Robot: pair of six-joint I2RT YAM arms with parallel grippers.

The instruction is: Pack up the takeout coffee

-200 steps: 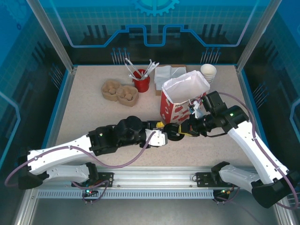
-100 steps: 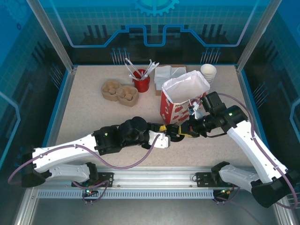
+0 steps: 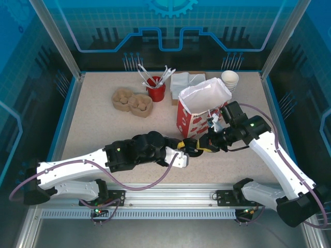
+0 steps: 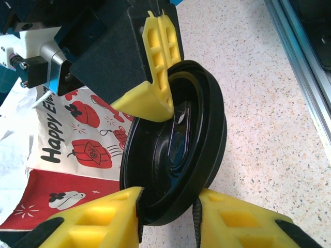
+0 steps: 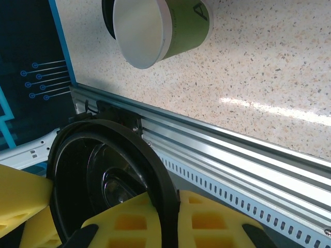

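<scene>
Takeout coffee cup [image 5: 181,26]: stood upright on the tabletop [image 5: 269,62] near the front rail [image 5: 232,160], pale round end toward the right wrist camera. Black lid [image 4: 176,150]: stood on edge near the printed paper bag [image 3: 199,111], right gripper [image 5: 98,199] jaws clenched across it, left gripper [image 4: 168,217] jaws closing around its rim

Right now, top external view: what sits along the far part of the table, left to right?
Brown pulp cup carrier → red cup of white utensils → white napkins → red-and-white paper bag → stack of white paper cups.
</scene>
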